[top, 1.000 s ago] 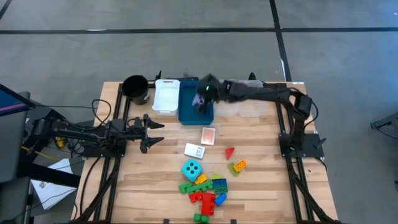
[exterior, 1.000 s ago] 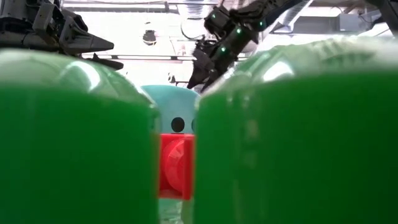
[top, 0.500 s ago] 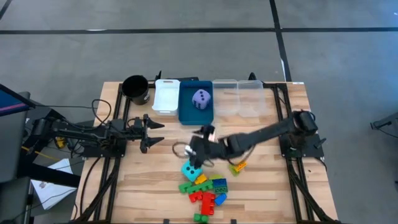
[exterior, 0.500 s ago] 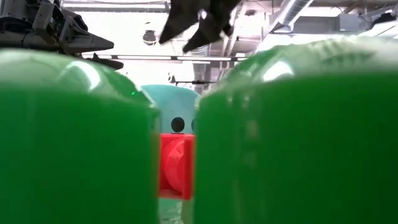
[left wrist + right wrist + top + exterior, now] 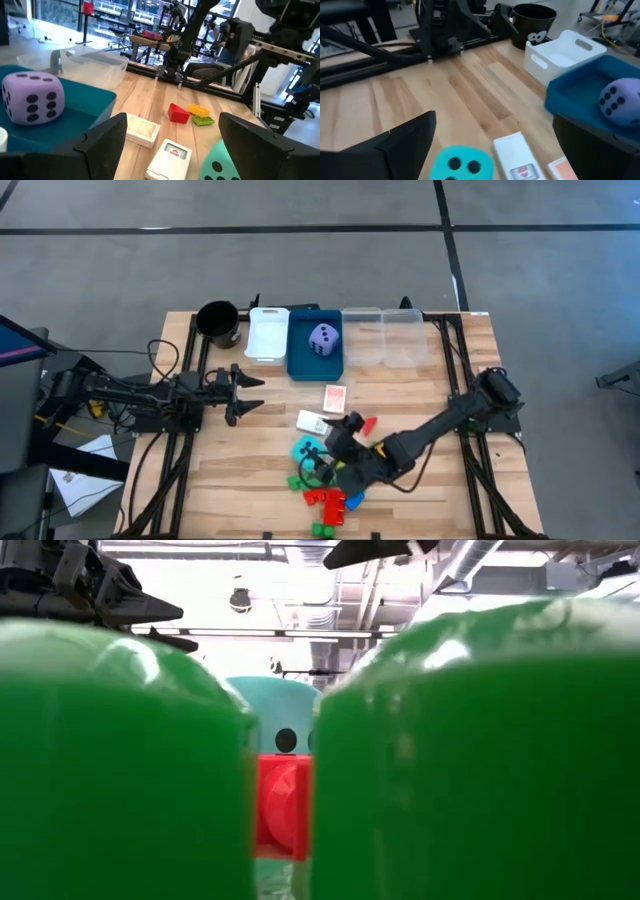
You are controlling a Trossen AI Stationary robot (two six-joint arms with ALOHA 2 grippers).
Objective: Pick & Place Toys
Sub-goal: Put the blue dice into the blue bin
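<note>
My right gripper (image 5: 318, 463) hovers over the cyan die (image 5: 306, 448) near the bench's front edge, jaws spread wide, gripping nothing. The soft lavender die (image 5: 322, 339) sits in the blue tray (image 5: 300, 363). My left gripper (image 5: 250, 393) waits at the left edge, jaws apart, empty. Green bricks (image 5: 470, 760) block most of the low view.

Die (image 5: 322, 339) sits in tray (image 5: 300, 366) at desk (image 5: 420, 395) back; two card packs (image 5: 335, 397) mid-desk; brick pile (image 5: 335, 495) plus second die (image 5: 306, 449) near front.
</note>
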